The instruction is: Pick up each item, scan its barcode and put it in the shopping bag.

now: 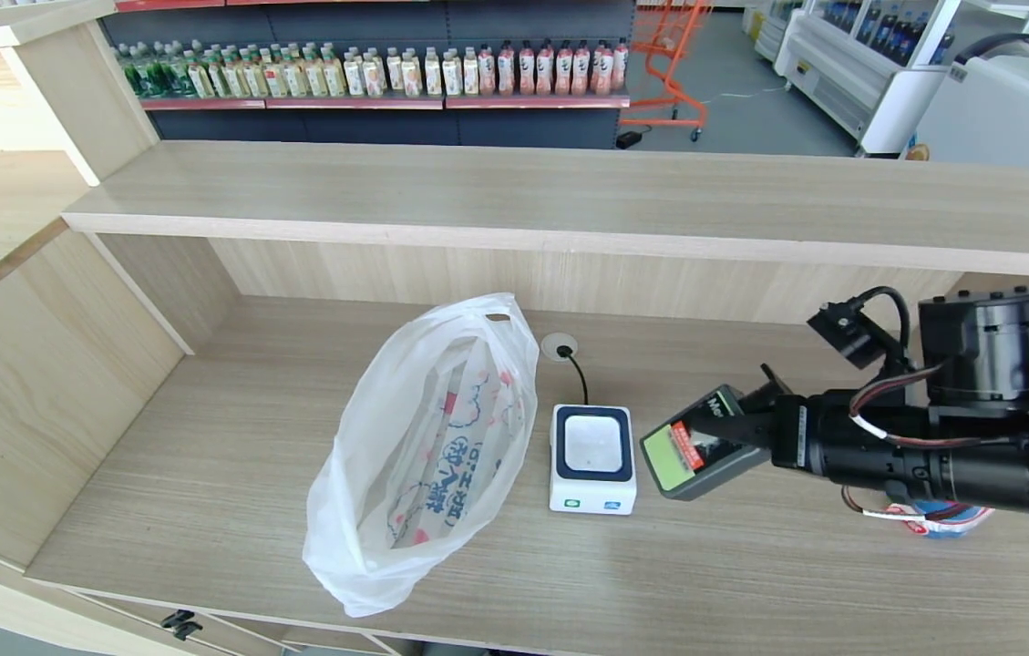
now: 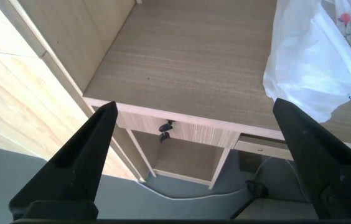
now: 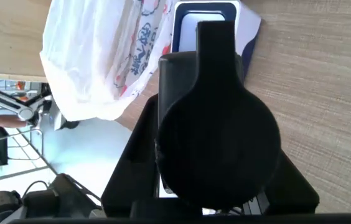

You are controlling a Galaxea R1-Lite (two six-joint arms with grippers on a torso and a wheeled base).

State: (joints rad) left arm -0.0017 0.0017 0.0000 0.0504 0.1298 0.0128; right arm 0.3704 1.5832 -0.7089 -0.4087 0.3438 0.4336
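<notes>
- My right gripper is clamped on a grey box with a green and red label, one finger above it and one below.
- I hold the box tilted in the air, just to the right of the scanner, its labelled face turned towards the scanner's side.
- The scanner is white with a dark blue frame around its window. It sits on the wooden counter, and its black cable runs back to a round hole in the counter.
- The shopping bag lies just to the left of the scanner, mouth open, with only its own print showing inside.
- Another item, a blue, red and white packet, sits on the counter beneath my right arm.
- My left gripper has its fingers spread wide with nothing between them. It hangs over the counter's front edge, near the bag's lower corner.
</notes>
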